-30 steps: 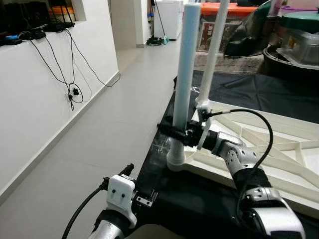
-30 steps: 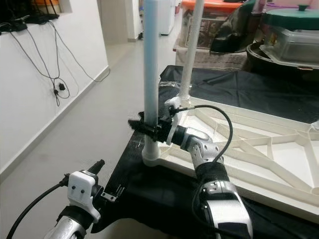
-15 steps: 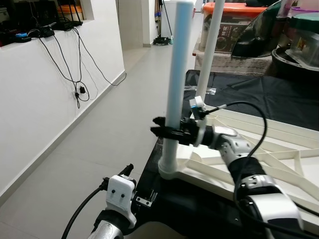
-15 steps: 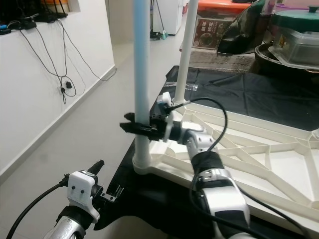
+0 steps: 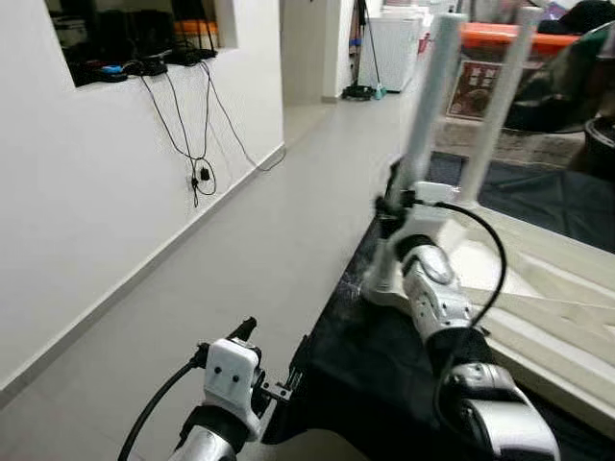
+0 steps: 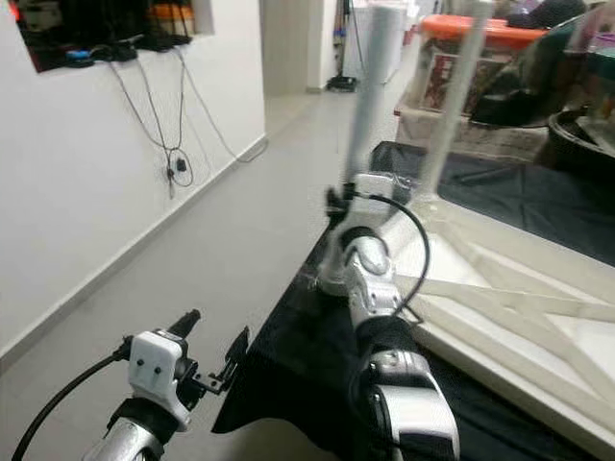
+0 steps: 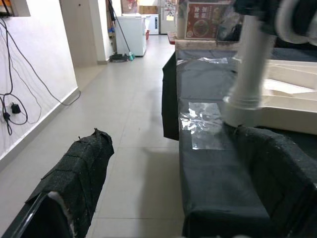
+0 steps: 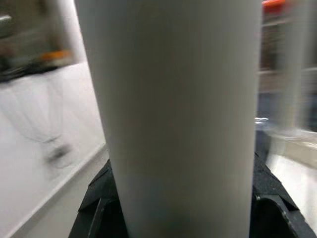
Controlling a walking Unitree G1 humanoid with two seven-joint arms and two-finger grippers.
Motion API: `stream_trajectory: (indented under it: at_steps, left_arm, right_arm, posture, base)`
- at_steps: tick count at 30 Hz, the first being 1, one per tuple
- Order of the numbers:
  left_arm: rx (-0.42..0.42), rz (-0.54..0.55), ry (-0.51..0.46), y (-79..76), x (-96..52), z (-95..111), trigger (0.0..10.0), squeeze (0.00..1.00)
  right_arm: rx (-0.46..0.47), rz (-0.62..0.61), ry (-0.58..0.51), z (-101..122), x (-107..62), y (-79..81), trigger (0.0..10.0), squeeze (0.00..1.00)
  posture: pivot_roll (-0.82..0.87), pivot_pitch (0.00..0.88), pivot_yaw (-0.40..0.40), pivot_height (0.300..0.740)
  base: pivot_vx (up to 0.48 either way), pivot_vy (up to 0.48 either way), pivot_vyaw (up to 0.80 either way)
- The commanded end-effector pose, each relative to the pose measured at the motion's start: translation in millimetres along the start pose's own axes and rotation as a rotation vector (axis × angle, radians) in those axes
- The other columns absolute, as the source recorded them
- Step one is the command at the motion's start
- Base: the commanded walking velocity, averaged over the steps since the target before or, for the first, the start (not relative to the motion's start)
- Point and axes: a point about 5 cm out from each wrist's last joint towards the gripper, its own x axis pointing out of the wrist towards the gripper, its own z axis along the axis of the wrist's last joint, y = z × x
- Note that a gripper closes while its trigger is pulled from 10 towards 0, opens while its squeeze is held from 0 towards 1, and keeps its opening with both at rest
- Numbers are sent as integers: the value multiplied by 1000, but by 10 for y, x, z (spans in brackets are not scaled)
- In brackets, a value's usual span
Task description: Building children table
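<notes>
- Change since the earlier frames: the head camera has swung left, so more white wall and grey floor show; the right hand [image 5: 392, 206] still grips the near table leg [image 5: 423, 125], which now appears tilted and blurred.
- Left eye view: the near table leg stands in the corner socket of the upturned white children's table top [image 5: 538, 288], which lies on a black-covered table [image 5: 384, 384]. A second leg [image 5: 500, 106] stands just behind. The left hand [image 5: 245, 331] is held level at the table's near edge, away from the parts.
- Left wrist view: left fingers [image 7: 79, 168] spread apart, holding nothing; the leg base [image 7: 242, 106] sits beyond them on the black cover.
- Right wrist view: black fingers [image 8: 99, 198] closed on both sides of the white leg [image 8: 173, 114].
</notes>
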Motion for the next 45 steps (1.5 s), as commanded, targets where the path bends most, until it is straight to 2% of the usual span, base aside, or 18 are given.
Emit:
stream_trajectory:
  at_steps: [1, 5, 6, 8, 9, 10, 12, 14, 15, 16, 19, 21, 24, 29, 33, 38, 40, 45]
  left_arm:
    - [5, -4, 16, 8, 2, -19, 10000, 0]
    - [5, -7, 16, 7, 7, -15, 10000, 0]
    - [5, -7, 15, 5, 7, -14, 10000, 0]
    - [5, -7, 15, 0, 11, -14, 10000, 0]
    - [3, -5, 13, -7, 16, -11, 10000, 0]
    - [3, -5, 13, -7, 16, -11, 10000, 0]
    - [-2, 0, 9, -17, 19, -6, 10000, 0]
    - [-2, 0, 9, -17, 19, -6, 10000, 0]
    - [-4, 0, 9, -20, 20, -6, 10000, 0]
    - [-6, -3, 10, -20, 20, -9, 10000, 0]
    - [-7, -5, 11, -20, 20, -12, 10000, 0]
    - [-6, -5, 12, -16, 24, -11, 10000, 0]
    - [-4, -3, 12, -12, 24, -12, 10000, 0]
    - [-2, -1, 13, 0, 22, -20, 10000, 0]
    - [2, 0, 17, 12, 14, -23, 10000, 0]
    - [4, -6, 21, 13, 13, -24, 10000, 0]
    - [6, -5, 22, 13, 11, -24, 10000, 0]
    - [7, 1, 22, 13, 7, -25, 10000, 0]
  right_arm:
    - [58, -204, 145, -291, -120, -281, 0, 0]
    - [65, -176, 73, -190, -122, -91, 0, 0]
    - [69, -150, 57, -164, -108, -27, 7216, 0]
    - [77, -108, 55, -154, -92, 38, 7216, 0]
    - [100, -15, 42, -135, -91, 164, 10000, 0]
    - [100, -15, 42, -135, -91, 164, 10000, 0]
    - [171, 187, 15, -78, -119, 398, 10000, 1000]
    - [171, 187, 15, -78, -119, 398, 10000, 1000]
    - [227, 279, 34, -70, -122, 482, 10000, 1000]
    - [249, 382, 71, -77, -110, 537, 10000, 0]
    - [261, 446, 98, -83, -102, 566, 10000, 0]
    - [249, 601, 159, -71, -27, 572, 10000, 0]
    - [242, 673, 194, -30, 44, 549, 10000, 0]
    - [277, 856, 199, 71, 83, 568, 10000, 0]
    - [262, 1089, 267, 16, -19, 644, 10000, 0]
    - [244, 1201, 292, -25, -89, 673, 10000, 0]
    - [237, 1348, 318, -41, -160, 661, 10000, 0]
    - [229, 1484, 354, -51, -217, 632, 10000, 0]
  posture:
    - [97, 0, 12, 740]
    - [94, 0, 16, 740]
    - [93, 0, 16, 740]
    - [92, 0, 8, 740]
    - [87, 0, -1, 740]
    - [87, 0, -1, 740]
    - [55, 0, -2, 740]
    - [55, 0, -2, 740]
    - [55, 0, -2, 740]
    - [52, 0, 7, 740]
    - [52, 0, 7, 740]
    - [55, 0, 3, 740]
    - [58, 0, 4, 740]
    - [71, 0, 5, 740]
    - [88, 0, 9, 740]
    - [88, 0, 9, 740]
    - [116, 0, 8, 740]
    - [115, 0, 3, 740]
  base:
    - [0, 0, 0]
    - [0, 0, 0]
    - [0, 0, 0]
    - [0, 0, 0]
    - [0, 0, 0]
    - [0, 0, 0]
    - [0, 0, 0]
    - [0, 0, 0]
    - [0, 0, 0]
    - [0, 0, 0]
    - [0, 0, 0]
    - [0, 0, 0]
    - [0, 0, 0]
    - [0, 0, 0]
    - [0, 0, 0]
    - [0, 0, 0]
    - [0, 0, 0]
    - [0, 0, 0]
